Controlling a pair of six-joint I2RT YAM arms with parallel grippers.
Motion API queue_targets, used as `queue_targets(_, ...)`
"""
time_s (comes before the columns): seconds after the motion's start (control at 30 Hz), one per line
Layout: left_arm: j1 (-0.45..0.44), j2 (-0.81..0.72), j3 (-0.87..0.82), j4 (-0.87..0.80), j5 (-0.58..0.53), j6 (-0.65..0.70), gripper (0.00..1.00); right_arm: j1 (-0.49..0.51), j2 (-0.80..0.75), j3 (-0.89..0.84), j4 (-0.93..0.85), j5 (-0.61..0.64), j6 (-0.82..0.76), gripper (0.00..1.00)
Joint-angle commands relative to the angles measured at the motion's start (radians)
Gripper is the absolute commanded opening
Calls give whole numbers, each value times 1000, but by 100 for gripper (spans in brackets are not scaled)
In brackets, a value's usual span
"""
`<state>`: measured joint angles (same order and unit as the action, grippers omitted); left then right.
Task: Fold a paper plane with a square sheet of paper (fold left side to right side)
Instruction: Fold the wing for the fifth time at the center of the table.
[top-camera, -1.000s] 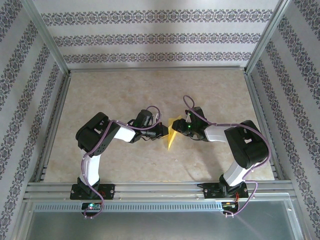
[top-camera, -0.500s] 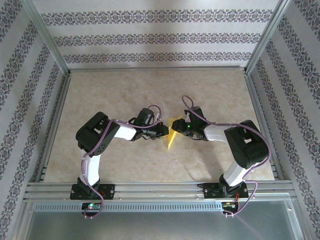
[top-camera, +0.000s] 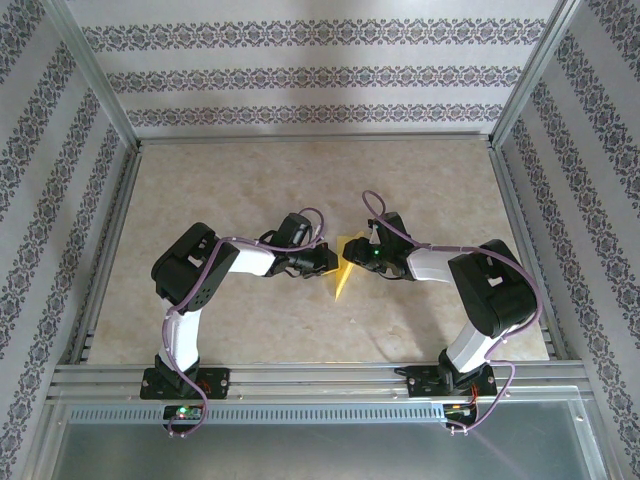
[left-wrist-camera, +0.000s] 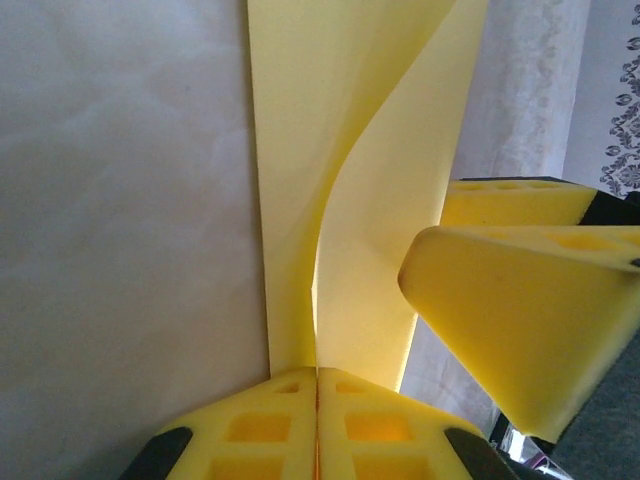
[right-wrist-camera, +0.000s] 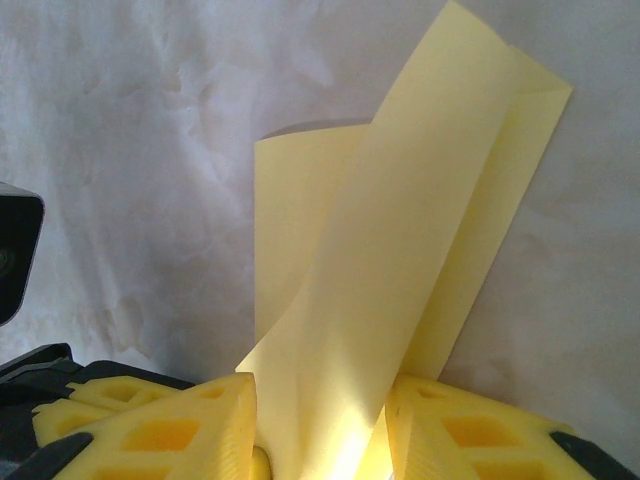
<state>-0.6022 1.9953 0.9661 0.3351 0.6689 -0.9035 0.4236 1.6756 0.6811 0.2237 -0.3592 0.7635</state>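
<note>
The square sheet of paper is yellow, partly folded lengthwise, and stands up off the table between my two grippers. My left gripper is shut on the paper's near edge. In the left wrist view its pads meet with the paper rising out of the seam of the left gripper. My right gripper faces it from the right. In the right wrist view the right gripper has its jaws apart, with a curved flap of the paper passing loosely between them. The right fingers sit close beside the paper.
The table is a beige marbled board walled by patterned panels and aluminium posts. A metal rail carrying both arm bases runs along the near edge. Bare board lies behind and to both sides of the grippers.
The left wrist has shifted slightly away from the bases and tilted. The paper and the right arm have hardly moved.
</note>
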Motion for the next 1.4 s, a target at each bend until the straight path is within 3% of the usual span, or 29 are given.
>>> queue_targets(0.0, 17, 15, 5, -139, -132, 52, 7, 20, -8, 18, -24, -12, -5, 41)
queue_targets(0.73, 18, 40, 35, -226, -176, 60, 3, -24, -156, 6, -184, 35, -55, 40)
queue_targets(0.77, 18, 40, 36, -229, -178, 59, 3, -31, -163, 6, -189, 31, -61, 39)
queue_targets(0.93, 18, 40, 40, -249, -192, 58, 1, -46, -134, 48, -189, -51, -81, 15)
queue_targets(1.03, 17, 43, 44, -257, -195, 58, 1, -39, -99, 76, -184, -59, -82, 8)
queue_targets(1.37, 18, 46, 51, -282, -207, 53, 0, -26, 16, 134, -176, -57, -81, 4)
